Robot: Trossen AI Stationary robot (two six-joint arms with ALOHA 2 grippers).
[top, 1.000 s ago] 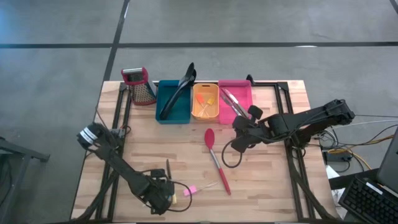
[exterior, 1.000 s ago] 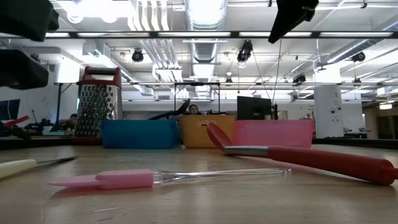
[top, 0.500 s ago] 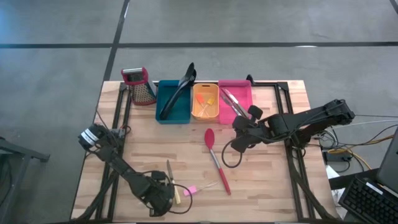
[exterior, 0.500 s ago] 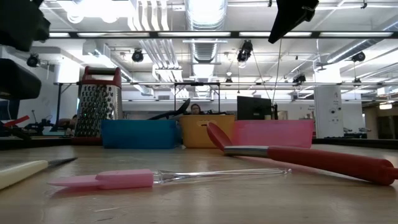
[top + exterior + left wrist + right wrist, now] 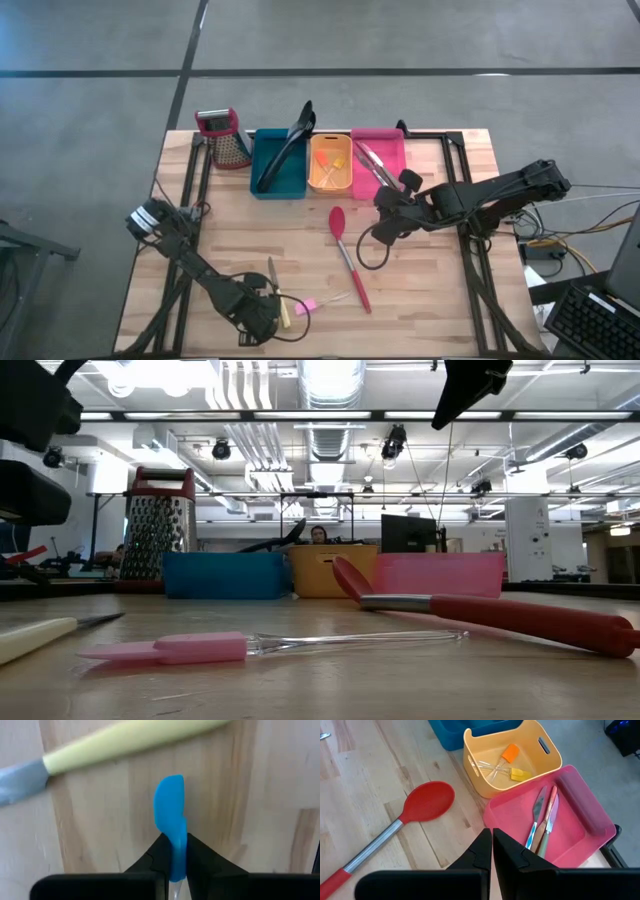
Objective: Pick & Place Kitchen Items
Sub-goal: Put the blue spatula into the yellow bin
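At the table's near left my left gripper (image 5: 260, 318) points down and is shut on a tiny blue spatula piece (image 5: 170, 810), which the high view hides under the hand. Just beyond it a cream-handled knife (image 5: 277, 295) lies flat on the wood. A tiny pink spatula (image 5: 312, 304) with a clear handle and a red spoon (image 5: 346, 256) lie flat near the middle. My right gripper (image 5: 386, 232) hangs shut above the table near the spoon's bowl (image 5: 427, 802), holding nothing. My left gripper pinches the blue piece between its two fingers at the lower end of its blue head (image 5: 174, 854). The fingers come from above, pointing down. The head sticks out past the fingertips over the wood; I cannot tell whether it is clear of the table.
Along the far edge stand a metal grater (image 5: 227, 140), a teal bin (image 5: 281, 172) with a black spatula (image 5: 293, 135), an orange bin (image 5: 330, 180) with small orange and yellow pieces, and a pink bin (image 5: 385, 150) with metal tools. Bare wood lies at the near right.
My left gripper has stayed at the near left and turned a little at the wrist. The knife's cream handle, covered by the hand in the high view a second ago, now shows beside it.
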